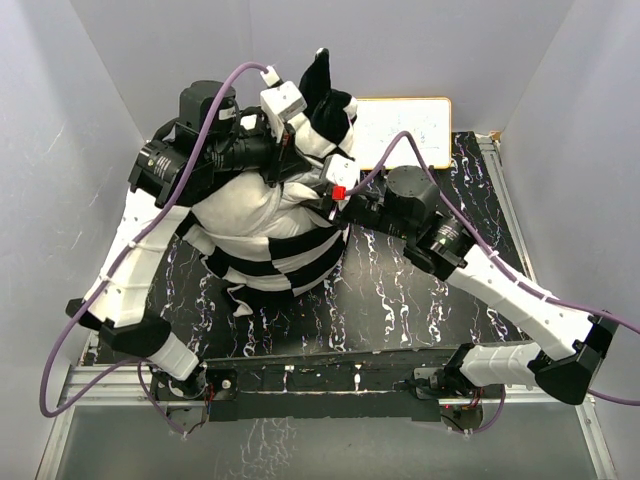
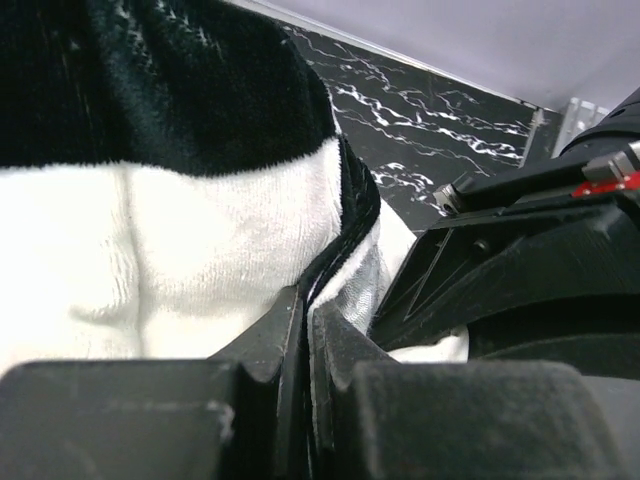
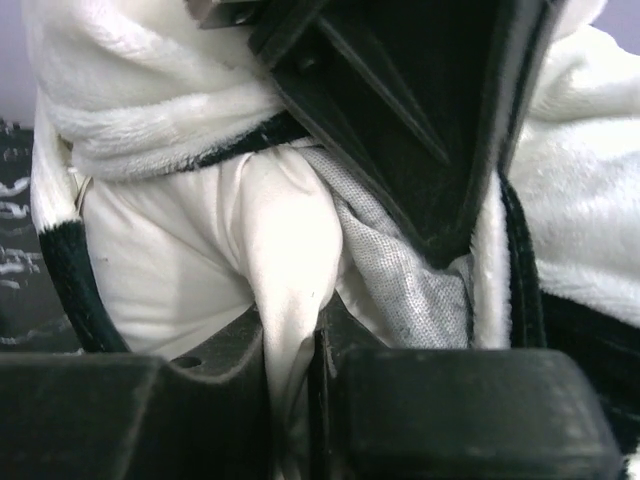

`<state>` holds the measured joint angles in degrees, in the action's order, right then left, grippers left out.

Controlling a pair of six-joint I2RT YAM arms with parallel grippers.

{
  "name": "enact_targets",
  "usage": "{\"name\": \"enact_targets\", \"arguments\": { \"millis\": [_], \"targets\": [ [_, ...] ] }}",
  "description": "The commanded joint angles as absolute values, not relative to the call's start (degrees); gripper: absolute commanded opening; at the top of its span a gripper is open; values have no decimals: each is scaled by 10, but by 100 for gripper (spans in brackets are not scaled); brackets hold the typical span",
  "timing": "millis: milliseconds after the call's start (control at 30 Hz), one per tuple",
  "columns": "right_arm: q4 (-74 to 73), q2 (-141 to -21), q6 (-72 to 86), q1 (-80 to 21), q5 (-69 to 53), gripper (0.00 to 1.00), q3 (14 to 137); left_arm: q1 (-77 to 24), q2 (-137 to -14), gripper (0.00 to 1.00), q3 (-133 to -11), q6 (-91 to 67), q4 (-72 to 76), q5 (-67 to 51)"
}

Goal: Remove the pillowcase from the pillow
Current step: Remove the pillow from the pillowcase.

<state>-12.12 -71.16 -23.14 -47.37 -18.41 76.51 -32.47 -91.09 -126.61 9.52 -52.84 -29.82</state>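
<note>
**A:** At the left hand (image 2: 308, 305): shut tight, pinching the folded hem of the soft plush pillowcase (image 2: 190, 230) with its big black and cream checkerboard squares.

**B:** At the right hand (image 3: 318, 345): closed as well, nipping a tuck of smooth cloth from the plump plain white pillow (image 3: 190, 260), just under that same hem.

**A:** Almost knuckle to knuckle, then. Barely a gap between the two, with the left one a little farther out.

**B:** Agreed. Outward from there: the bulk of the bundle spreading toward the arm bases, down onto the black, white-veined table (image 1: 420, 290), and a loose checkered peak sticking up beyond the hands on the far side.

**A:** Long axis roughly far to near, leaning slightly left. Mouth of the cover apparently on top, mid-bundle, right at both grips.

**B:** So no contest over which arm is nearer, with both on the spot. Probably calls for pulling apart along that axis: cover one way, cushion the other.

**A:** Amount of cushion inside the cover: hard to tell, most of it by the look. Early in the job, on that reckoning.

**B:** Worth watching the right pinch. Thin, slippery cloth, likely to slide out under load.
</note>
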Motion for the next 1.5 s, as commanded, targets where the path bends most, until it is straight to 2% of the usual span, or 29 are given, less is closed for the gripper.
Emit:
{"name": "enact_targets", "arguments": {
  "millis": [0,133,467,733,900,1100,1267,1467],
  "targets": [
    [-157,-736,-127,-467,-153,8,683,-320,-814,0,-1193,143,-366,-229],
    [-133,-743,-82,-467,-171,8,659,-321,-758,0,-1134,178,-250,-222],
    [-68,-736,-13,-495,-165,8,574,-320,-717,0,-1069,276,-92,-173],
    [-41,-706,2,-553,-128,8,490,-320,-686,0,-985,344,90,-86],
    [-21,-687,20,-603,-86,8,446,-321,-690,0,-953,383,246,17],
    [9,-667,31,-643,-45,8,413,-320,-706,0,-966,430,265,61],
    [-2,-663,17,-676,-13,8,425,-322,-719,0,-965,426,108,111],
    [-8,-624,16,-716,12,8,415,-335,-727,0,-899,429,-38,185]
  ]
}}
